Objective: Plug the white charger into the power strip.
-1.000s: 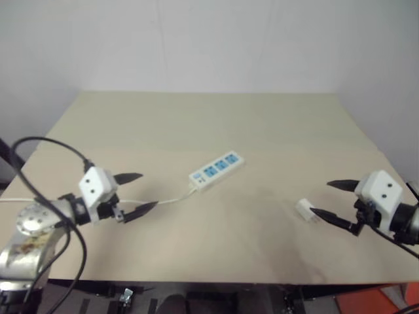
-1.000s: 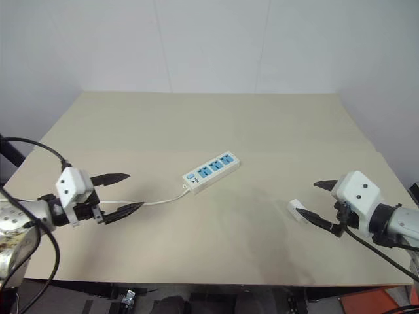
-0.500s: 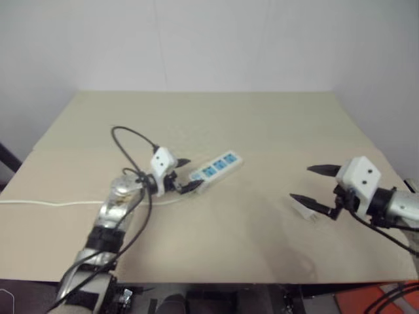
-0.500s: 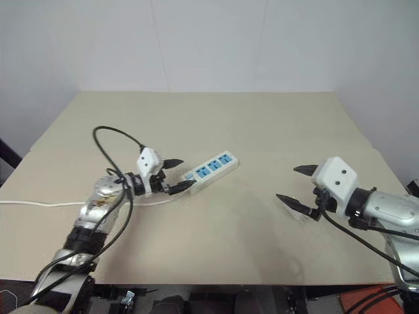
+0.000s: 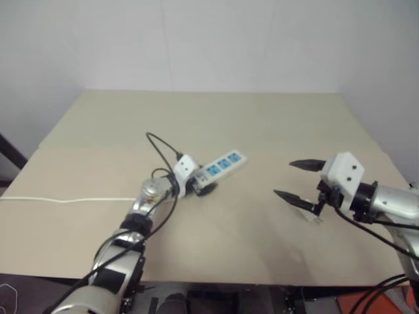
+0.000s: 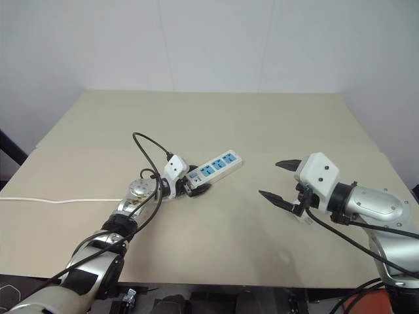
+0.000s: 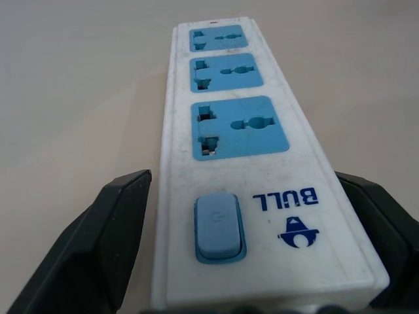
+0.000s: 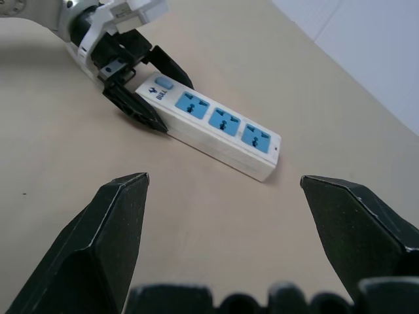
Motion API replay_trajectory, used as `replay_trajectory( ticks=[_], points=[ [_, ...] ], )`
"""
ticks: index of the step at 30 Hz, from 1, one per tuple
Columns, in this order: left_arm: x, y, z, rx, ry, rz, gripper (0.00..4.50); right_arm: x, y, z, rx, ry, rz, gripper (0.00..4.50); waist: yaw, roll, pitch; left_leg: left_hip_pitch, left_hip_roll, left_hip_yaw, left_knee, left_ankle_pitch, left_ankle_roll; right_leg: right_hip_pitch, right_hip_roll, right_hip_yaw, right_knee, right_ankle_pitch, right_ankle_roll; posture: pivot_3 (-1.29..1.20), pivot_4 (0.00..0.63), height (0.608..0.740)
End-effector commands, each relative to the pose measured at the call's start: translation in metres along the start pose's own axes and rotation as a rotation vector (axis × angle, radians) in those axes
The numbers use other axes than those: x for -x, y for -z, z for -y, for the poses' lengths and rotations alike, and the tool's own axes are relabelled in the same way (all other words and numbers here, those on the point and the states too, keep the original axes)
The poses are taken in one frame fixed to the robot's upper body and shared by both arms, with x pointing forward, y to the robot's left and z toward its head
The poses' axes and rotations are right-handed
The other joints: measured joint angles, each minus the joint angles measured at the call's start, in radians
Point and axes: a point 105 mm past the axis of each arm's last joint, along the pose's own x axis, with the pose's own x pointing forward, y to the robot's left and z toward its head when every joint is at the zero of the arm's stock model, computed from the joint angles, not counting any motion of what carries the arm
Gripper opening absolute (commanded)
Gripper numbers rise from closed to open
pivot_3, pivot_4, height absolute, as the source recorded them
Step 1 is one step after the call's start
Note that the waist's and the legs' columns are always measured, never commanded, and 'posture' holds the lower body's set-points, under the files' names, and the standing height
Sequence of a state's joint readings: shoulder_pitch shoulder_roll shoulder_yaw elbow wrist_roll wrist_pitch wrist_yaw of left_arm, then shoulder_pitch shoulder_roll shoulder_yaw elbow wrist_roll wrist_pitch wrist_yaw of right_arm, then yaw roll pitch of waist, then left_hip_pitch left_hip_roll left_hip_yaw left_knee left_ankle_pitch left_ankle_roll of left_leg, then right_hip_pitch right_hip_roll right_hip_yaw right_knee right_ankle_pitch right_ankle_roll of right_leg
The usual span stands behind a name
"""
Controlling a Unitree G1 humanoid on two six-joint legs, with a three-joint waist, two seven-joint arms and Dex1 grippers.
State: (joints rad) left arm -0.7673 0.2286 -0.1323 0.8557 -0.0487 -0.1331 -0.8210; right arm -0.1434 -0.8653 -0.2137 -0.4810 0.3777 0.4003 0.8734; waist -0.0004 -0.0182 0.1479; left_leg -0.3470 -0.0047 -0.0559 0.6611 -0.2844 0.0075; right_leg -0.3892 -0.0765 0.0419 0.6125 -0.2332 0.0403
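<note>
Since a second ago, the left gripper (image 6: 190, 188) has been carried from the near left part of the pale beige wooden table (image 6: 216, 118) across to the switch end of the long white power strip with three blue socket faces (image 6: 215, 166), and its two black fingers are still spread wide. In the left wrist view the strip's switch end (image 7: 222, 229) is seen lying between those fingers (image 7: 98, 242), one on each long side; the strip is not yet pinched. The strip lies flat near the table's middle, angled, and its thin white cord (image 6: 59, 200) is seen running off toward the table's left edge.

The right gripper (image 6: 278, 180) has been brought inward toward the table's middle and is held with its fingers spread wide apart, nothing between them. The small white boxy charger (image 5: 309, 212) is seen on the table just under the lower right finger, well apart from the strip; whether it is touched cannot be told.
</note>
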Motion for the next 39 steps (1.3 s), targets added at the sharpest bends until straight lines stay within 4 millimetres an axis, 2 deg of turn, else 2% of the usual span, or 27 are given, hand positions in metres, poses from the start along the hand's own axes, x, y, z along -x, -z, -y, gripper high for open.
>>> replay_trajectory(
  ticks=[1,4,8,11,14,17,18,20,27,30,32,39],
  points=[
    [0.001,0.003,0.011,0.025,0.057,0.032,3.37,0.001,-0.013,0.002,0.032,0.008,0.039,4.4,0.001,0.0,0.0,0.0,0.0,0.0,0.0,0.0,0.0,0.0,0.0,0.0,0.0,0.0,0.0,0.0,0.15,0.74],
    [0.012,-0.008,0.016,0.002,0.116,0.083,3.33,0.001,-0.013,0.001,0.032,0.006,0.039,4.4,-0.001,0.0,0.0,0.0,0.0,0.0,0.0,0.0,0.0,0.0,0.0,0.0,0.0,0.0,0.0,0.0,0.15,0.74],
    [0.046,-0.019,0.028,-0.06,0.264,0.122,3.33,0.0,-0.013,-0.003,0.024,-0.006,0.039,4.4,-0.016,0.001,0.0,-0.001,0.001,0.0,0.0,0.0,0.0,-0.002,0.001,0.001,0.0,0.0,0.0,0.0,0.15,0.74],
    [0.069,-0.011,0.042,-0.099,0.37,0.064,3.33,-0.002,-0.013,-0.005,0.015,-0.021,0.045,4.4,-0.019,0.001,0.0,-0.001,0.002,0.001,0.0,0.0,0.0,-0.003,0.001,0.001,0.001,0.0,0.0,0.0,0.15,0.74],
    [0.084,0.005,0.056,-0.114,0.452,-0.011,3.33,-0.005,-0.013,-0.007,0.008,-0.041,0.052,4.4,-0.012,0.001,0.0,0.0,0.002,0.001,0.0,0.0,0.0,-0.003,0.001,0.001,0.001,0.0,-0.001,0.0,0.15,0.74],
    [0.087,0.012,0.062,-0.114,0.458,-0.033,3.33,-0.01,-0.013,-0.008,0.007,-0.059,0.058,4.4,-0.006,0.001,0.0,0.001,0.002,0.0,0.0,0.0,0.0,-0.001,0.0,0.0,0.001,0.0,-0.001,0.0,0.15,0.74],
    [0.086,0.011,0.061,-0.101,0.448,-0.022,4.06,-0.011,-0.013,-0.008,0.006,-0.061,0.058,4.4,-0.006,0.001,0.0,0.001,0.001,0.0,0.0,0.0,0.0,-0.001,0.0,0.0,0.001,0.0,-0.001,0.0,0.15,0.74],
    [0.086,0.005,0.06,-0.071,0.451,0.004,4.47,-0.012,-0.014,-0.007,0.006,-0.069,0.058,4.4,-0.005,0.001,0.0,0.001,0.001,0.0,0.0,0.0,0.0,-0.001,0.0,0.0,0.001,0.0,-0.001,0.0,0.15,0.74],
    [0.098,0.003,0.052,-0.059,0.432,0.059,4.47,-0.009,-0.012,-0.009,0.004,-0.088,0.045,4.4,-0.014,0.001,0.0,0.0,0.002,0.0,0.0,0.0,0.0,-0.001,0.001,0.0,0.001,0.0,-0.001,0.0,0.15,0.74],
    [0.102,0.004,0.054,-0.083,0.413,0.125,4.47,-0.008,-0.012,-0.008,0.005,-0.093,0.038,4.4,-0.015,0.001,-0.001,0.0,0.002,0.0,0.0,0.0,0.0,-0.001,0.001,0.0,0.001,0.0,-0.001,0.0,0.15,0.74],
    [0.104,0.011,0.059,-0.073,0.447,0.111,4.47,-0.007,-0.013,-0.007,0.006,-0.097,0.037,4.4,-0.013,0.001,-0.001,0.001,0.002,0.0,0.0,0.0,0.0,-0.001,0.001,0.0,0.001,0.0,-0.001,0.0,0.15,0.74],
    [0.093,0.026,0.06,-0.027,0.424,0.083,4.47,-0.006,-0.018,-0.005,0.018,-0.116,0.045,4.4,-0.007,0.002,-0.001,0.0,0.002,0.0,0.0,0.0,0.0,-0.001,0.0,0.0,0.0,0.0,-0.001,0.0,0.15,0.74]
  ],
)
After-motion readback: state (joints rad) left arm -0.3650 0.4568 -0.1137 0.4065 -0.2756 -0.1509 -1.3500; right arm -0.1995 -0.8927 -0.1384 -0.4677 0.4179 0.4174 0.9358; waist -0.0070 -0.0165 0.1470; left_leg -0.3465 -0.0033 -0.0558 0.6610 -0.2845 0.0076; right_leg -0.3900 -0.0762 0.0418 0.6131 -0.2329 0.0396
